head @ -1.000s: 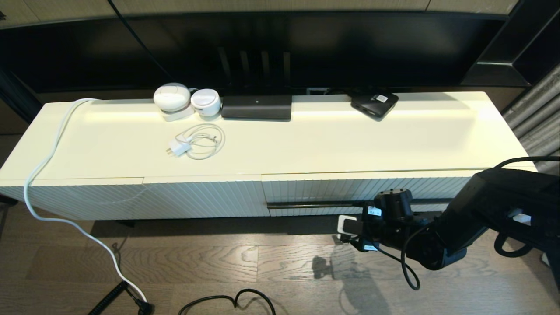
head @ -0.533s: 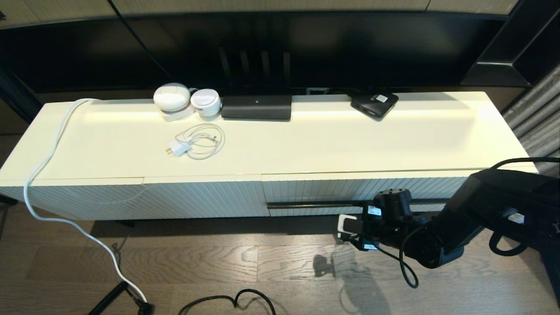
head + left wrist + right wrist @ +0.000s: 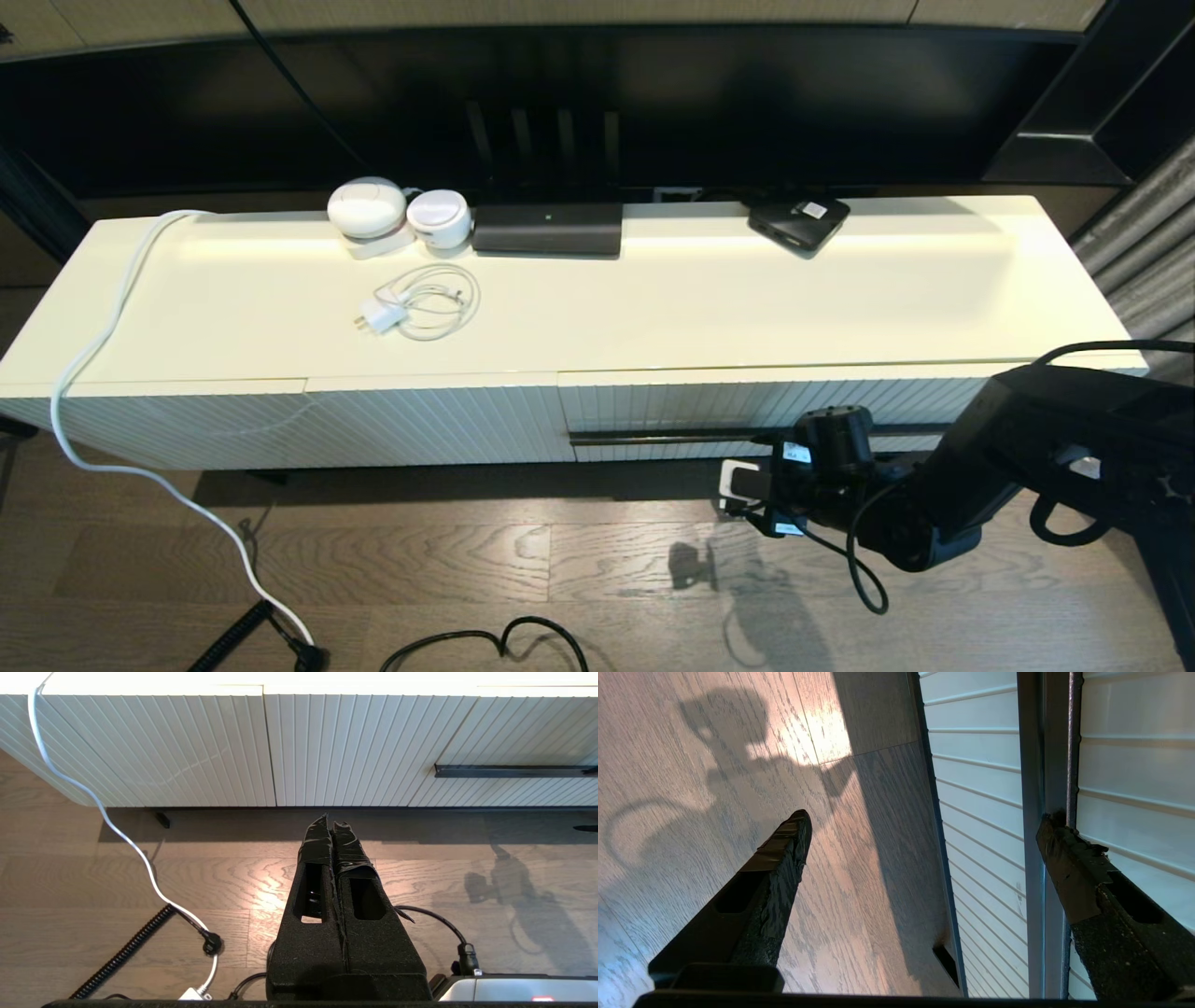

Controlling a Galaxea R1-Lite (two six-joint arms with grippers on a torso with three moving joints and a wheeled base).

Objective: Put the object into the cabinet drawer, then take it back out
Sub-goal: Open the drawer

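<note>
White ribbed fronts: one cabinet drawer (image 3: 775, 401), one bar handle (image 3: 672, 436), two handleless panels (image 3: 308, 425).

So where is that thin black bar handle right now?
In the head view, the thin black bar handle runs across the ribbed cream-white drawer front, low right of centre, beside the open right tool.

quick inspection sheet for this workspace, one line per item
surface: cream cabinet top, mostly bare.
job's things: cabinet drawer shut, black bar handle; umbrella nothing seen.
clutter: two white round devices, long black box, small black box with white label, at the back edge.
grippers: right gripper open, one finger at the handle; left gripper shut, above the floor.
cables: coiled white charger on top; white cord over left end.
surroundings: wood floor.
</note>
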